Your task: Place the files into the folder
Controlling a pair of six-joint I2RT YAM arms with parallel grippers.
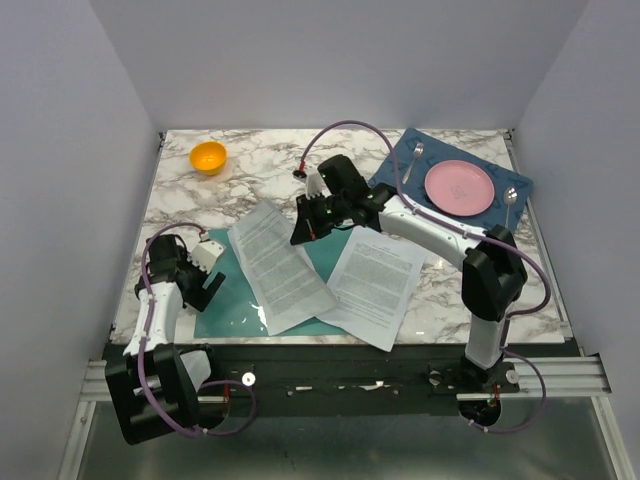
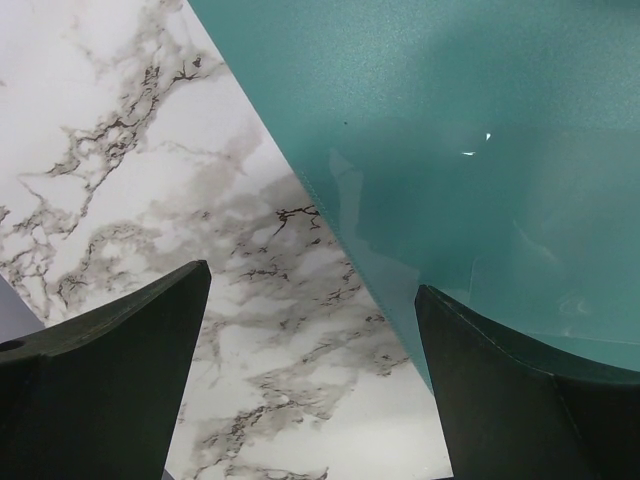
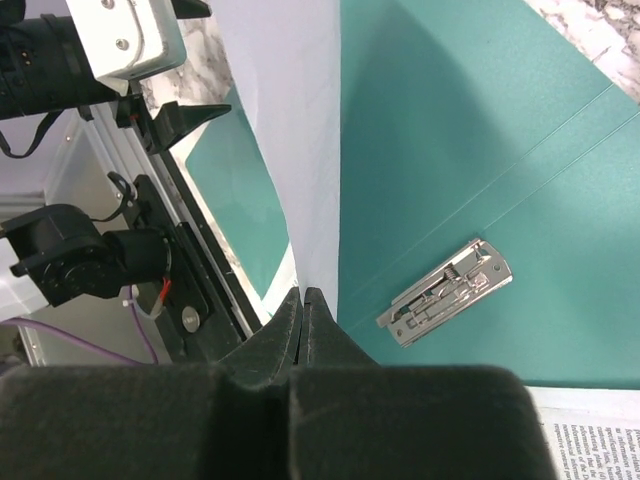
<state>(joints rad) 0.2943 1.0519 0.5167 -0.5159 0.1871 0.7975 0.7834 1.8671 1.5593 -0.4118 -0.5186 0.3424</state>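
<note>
Right wrist view is showing the right pincer (image 3: 303, 296) clamping shut on one white printed paper sheet (image 3: 290, 130) draping over the open teal-green flat folder (image 3: 450, 150) toward the near-left corner of the white marble tabletop (image 2: 150, 150), the left pincer (image 2: 310, 280) hovering wide open, empty, at its edge, so lowering and releasing are likely coming next.

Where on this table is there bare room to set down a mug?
Bare marble: the far strip between the orange bowl and the placemat, and the left side between that bowl and the left arm. Crowded: the near middle, where the folder, a sheet pinched in the jaws of the right arm and a second sheet lie.
</note>
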